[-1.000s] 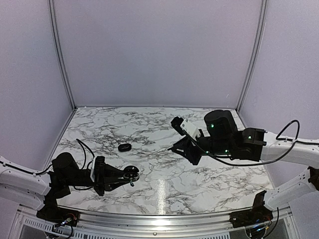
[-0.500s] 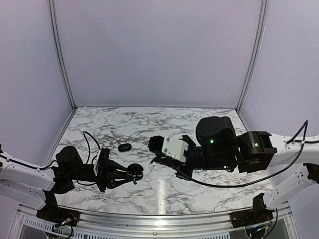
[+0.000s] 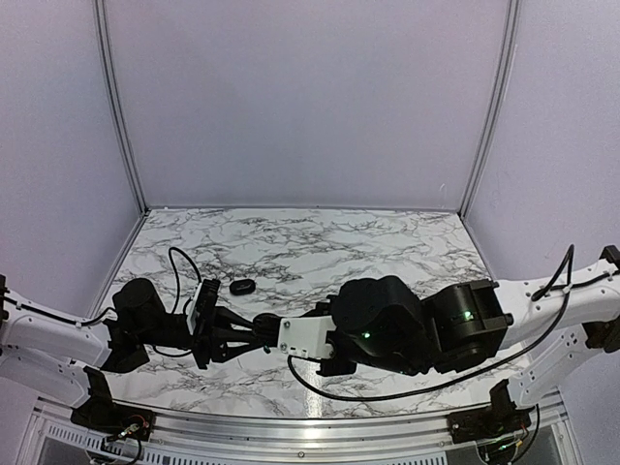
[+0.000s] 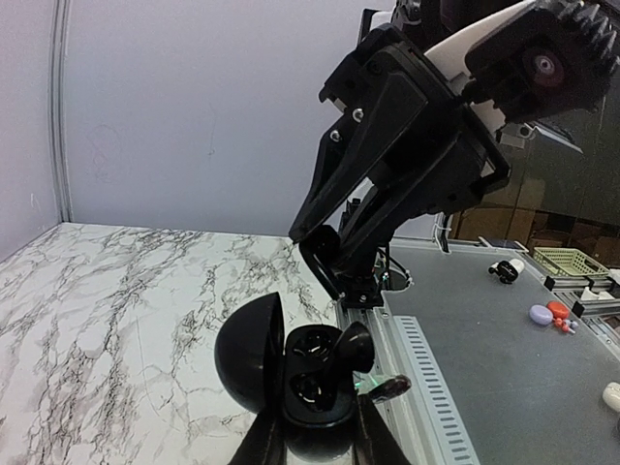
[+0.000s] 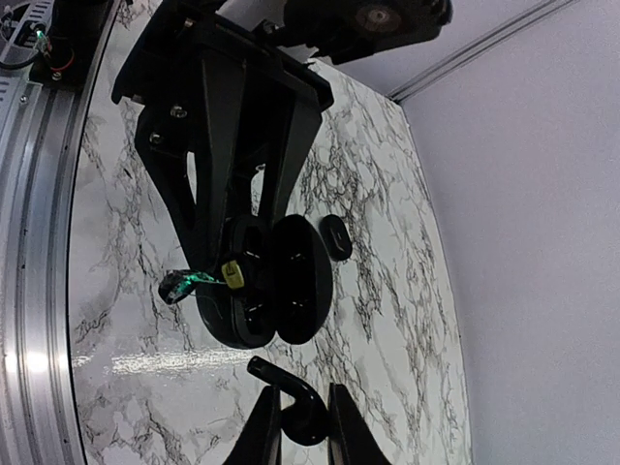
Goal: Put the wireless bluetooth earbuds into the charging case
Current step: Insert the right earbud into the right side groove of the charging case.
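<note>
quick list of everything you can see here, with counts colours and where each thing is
table: one, white marble with grey veins, under both arms
walls: pale lilac, on three sides of the table
case: one, black, lid open, held in the left tool
earbud: one for sure, black, pinched in the right tool close to the open case; a rounded shape in the case may be another
oval object: one, black, lying on the table beyond the tools
basket: one, pale green, off the table on a grey surface
left tool: one, black, shut on the case
right tool: one, black, shut on the earbud, facing the case
</note>
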`<state>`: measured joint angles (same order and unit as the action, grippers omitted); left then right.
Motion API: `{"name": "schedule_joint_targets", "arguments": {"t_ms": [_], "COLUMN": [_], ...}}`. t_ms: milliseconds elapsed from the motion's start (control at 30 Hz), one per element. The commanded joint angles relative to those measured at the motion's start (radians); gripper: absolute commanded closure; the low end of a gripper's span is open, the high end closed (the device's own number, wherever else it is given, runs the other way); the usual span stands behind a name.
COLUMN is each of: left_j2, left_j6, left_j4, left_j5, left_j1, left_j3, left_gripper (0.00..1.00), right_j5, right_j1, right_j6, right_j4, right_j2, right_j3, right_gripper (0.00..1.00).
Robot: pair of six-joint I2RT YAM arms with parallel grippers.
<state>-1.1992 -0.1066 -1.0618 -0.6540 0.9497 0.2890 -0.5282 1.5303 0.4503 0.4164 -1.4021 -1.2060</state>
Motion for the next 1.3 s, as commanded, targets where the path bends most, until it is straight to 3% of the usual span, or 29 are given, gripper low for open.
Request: {"name": "schedule_joint_targets", "arguments": {"t_ms": [0, 1267], "left_j2": [-0.004, -0.028], "left_j6": [-0.013, -0.005], "left_j4": [-0.001, 0.029], "left_j5": [-0.004, -0.03], "left_j1": [-0.006, -0.006], "left_j3": [0.026, 0.047], "left_gripper": [1.0, 1.0], "right_j5": [-0.095, -0.126], "right_j1": [0.024, 0.05], "right_j6": [0.04, 0.124], "right_j4": [0.025, 0.064], "right_j2": [-0.018, -0.146], "right_j3": [-0.062, -0.152], "right_gripper": [0.89, 0.88]}}
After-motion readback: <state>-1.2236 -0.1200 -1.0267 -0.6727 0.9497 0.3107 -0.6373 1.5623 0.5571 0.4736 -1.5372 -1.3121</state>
